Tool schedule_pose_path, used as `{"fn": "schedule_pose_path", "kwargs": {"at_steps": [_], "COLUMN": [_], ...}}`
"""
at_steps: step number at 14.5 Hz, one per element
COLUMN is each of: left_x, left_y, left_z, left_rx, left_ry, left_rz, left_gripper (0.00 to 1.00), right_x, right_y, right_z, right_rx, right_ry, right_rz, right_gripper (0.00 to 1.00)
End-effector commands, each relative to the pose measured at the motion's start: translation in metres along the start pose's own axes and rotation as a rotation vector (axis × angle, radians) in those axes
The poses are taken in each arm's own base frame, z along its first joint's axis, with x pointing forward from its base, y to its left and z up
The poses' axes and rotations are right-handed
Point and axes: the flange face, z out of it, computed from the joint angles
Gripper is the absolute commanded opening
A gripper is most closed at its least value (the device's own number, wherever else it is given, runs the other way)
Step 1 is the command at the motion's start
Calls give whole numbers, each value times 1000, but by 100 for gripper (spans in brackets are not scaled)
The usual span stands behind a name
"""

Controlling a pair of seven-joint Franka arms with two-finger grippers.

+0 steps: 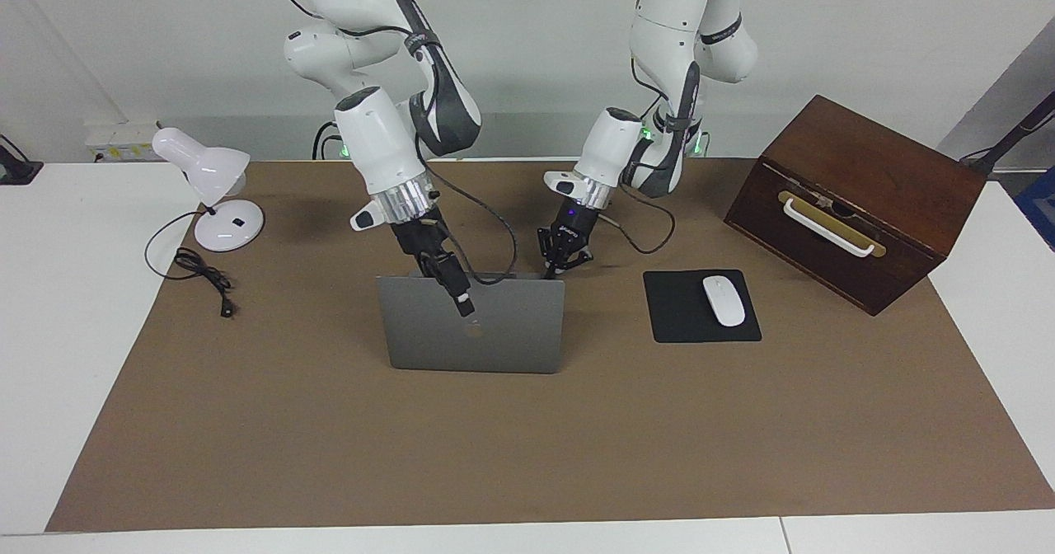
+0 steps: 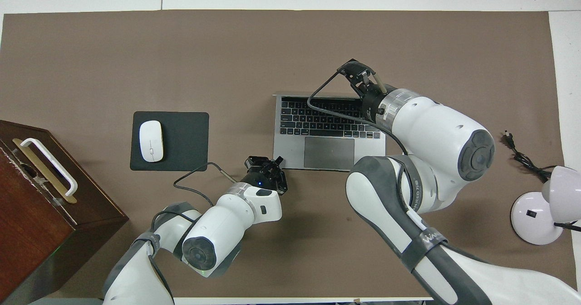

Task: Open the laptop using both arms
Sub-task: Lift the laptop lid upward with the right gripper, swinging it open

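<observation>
Laptop (image 1: pixel 471 327) stood open mid-mat beside mouse pad (image 1: pixel 701 306), lid upright, hinge line running arm-to-arm. Right gripper (image 1: pixel 465 302) hung over lid's top edge, nearer lid; finger state unclear. Left gripper (image 1: pixel 562 259) sat at deck's robot-side corner toward mouse pad, grip unreadable.

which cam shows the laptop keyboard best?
Overhead view. It looks down on the open laptop, so the keyboard and trackpad show, partly covered by the right arm. The facing view shows only the back of the raised lid with its logo; the keys are hidden.
</observation>
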Motion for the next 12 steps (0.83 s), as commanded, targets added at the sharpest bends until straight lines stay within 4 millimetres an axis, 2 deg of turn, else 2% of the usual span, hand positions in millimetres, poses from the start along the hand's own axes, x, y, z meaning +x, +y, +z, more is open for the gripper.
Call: {"fn": "schedule_pose_path", "kwargs": {"at_steps": [1, 6, 12], "left_x": [-11, -11, -14], "left_y": [0, 0, 0], "left_z": [15, 15, 16], "left_rx": [2, 2, 3], "left_ry": [-22, -22, -28], "left_rz": [22, 22, 23], "left_gripper": [0, 0, 0], "right_x": [22, 43, 44], "right_y": [-19, -31, -33], "right_z": [1, -2, -1], "right_rx": [37, 61, 64], "right_ry": [21, 50, 51], "right_rz": [-59, -122, -127], "right_gripper": [100, 100, 100]}}
